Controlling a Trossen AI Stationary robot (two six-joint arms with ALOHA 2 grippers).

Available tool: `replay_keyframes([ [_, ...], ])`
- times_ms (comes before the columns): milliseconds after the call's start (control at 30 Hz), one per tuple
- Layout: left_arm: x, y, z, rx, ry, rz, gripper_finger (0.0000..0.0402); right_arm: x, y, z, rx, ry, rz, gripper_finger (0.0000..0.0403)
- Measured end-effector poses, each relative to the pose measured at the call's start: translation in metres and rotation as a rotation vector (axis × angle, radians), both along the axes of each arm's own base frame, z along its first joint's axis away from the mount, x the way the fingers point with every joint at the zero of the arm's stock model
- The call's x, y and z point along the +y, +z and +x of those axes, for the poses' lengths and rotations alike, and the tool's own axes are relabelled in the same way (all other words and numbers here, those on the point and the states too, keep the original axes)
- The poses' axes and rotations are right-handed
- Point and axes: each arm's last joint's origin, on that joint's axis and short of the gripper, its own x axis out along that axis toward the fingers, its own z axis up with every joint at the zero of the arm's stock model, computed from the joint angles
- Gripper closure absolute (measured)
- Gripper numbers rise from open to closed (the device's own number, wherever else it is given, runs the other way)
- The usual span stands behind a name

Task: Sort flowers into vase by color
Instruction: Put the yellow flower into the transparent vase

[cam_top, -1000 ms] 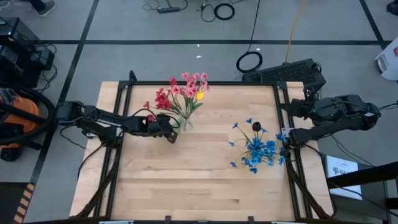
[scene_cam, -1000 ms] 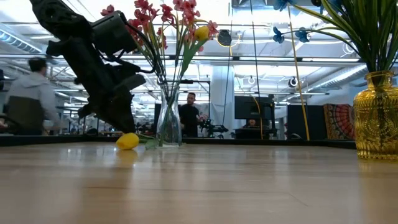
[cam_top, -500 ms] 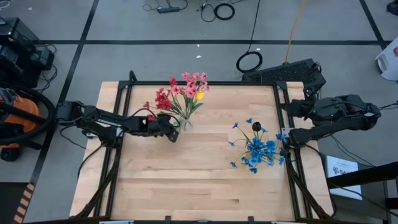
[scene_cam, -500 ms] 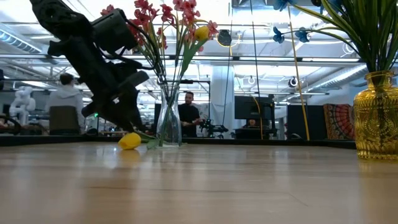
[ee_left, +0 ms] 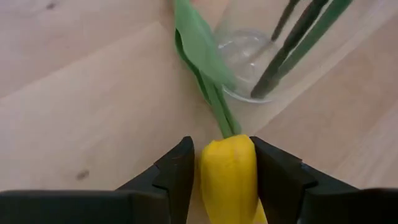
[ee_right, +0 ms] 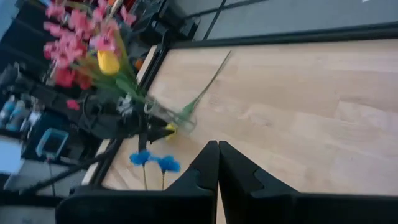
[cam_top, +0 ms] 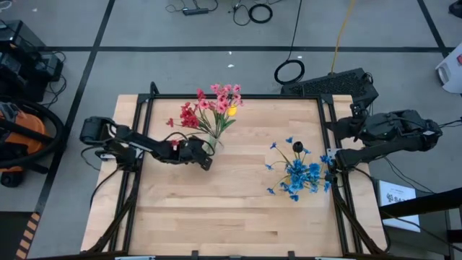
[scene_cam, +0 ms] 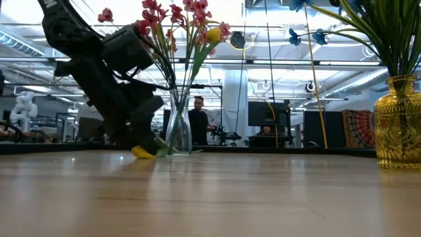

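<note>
Left pincer point(ee_left: 222, 163) sits low on the desk point(cam_top: 231, 209), left of centre in the high view, fingers spread w/ a yellow bud point(ee_left: 229, 171) lying between them, right by the base of the clear vase point(scene_cam: 178, 128). That vase holds pink, red and one yellow flower. Can't tell if the fingers press the bud. Right pincer point(ee_right: 218, 155) fully closed, holding nothing, at the desk's right edge near the amber vase point(scene_cam: 398, 125) of blue flowers point(cam_top: 302, 175).

A yellow bud point(ee_left: 229, 174) lies flat between my left gripper point(ee_left: 221, 171) fingers, beside the clear vase point(scene_cam: 178, 125) of red, pink, yellow flowers point(cam_top: 213, 108).
</note>
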Motion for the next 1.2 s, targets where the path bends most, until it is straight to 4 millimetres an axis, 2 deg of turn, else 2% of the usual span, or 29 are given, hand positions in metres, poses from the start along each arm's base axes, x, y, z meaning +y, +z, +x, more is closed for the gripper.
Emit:
replay_keyframes([
  [100,-0.005,-0.004,0.000,-0.011,0.057,-0.066,0.0255,0.001,0.000,0.000,0.017,0.054,-0.002,0.0403],
  [200,-0.018,-0.002,-0.001,-0.047,0.086,-0.125,0.0286,0.003,-0.001,0.001,0.029,0.111,0.010,0.0403],
  [433,-0.067,0.018,-0.005,-0.084,-0.083,-0.358,0.0387,0.005,-0.001,0.001,0.057,0.216,-0.004,0.0403],
  [633,-0.104,0.032,-0.016,0.014,-0.169,-0.487,0.0387,0.005,0.000,0.000,0.088,0.287,-0.093,0.0403],
  [800,-0.127,0.038,-0.027,0.149,-0.207,-0.568,0.0386,0.003,0.013,-0.006,0.037,0.251,-0.148,0.0403],
  [1033,-0.160,0.044,-0.042,0.272,-0.460,-0.715,0.0386,0.001,0.031,-0.010,-0.042,0.266,-0.239,0.0403],
  [1200,-0.171,0.052,-0.044,0.282,-0.613,-0.714,0.0386,0.003,0.036,-0.002,-0.056,0.290,-0.296,0.0403],
])
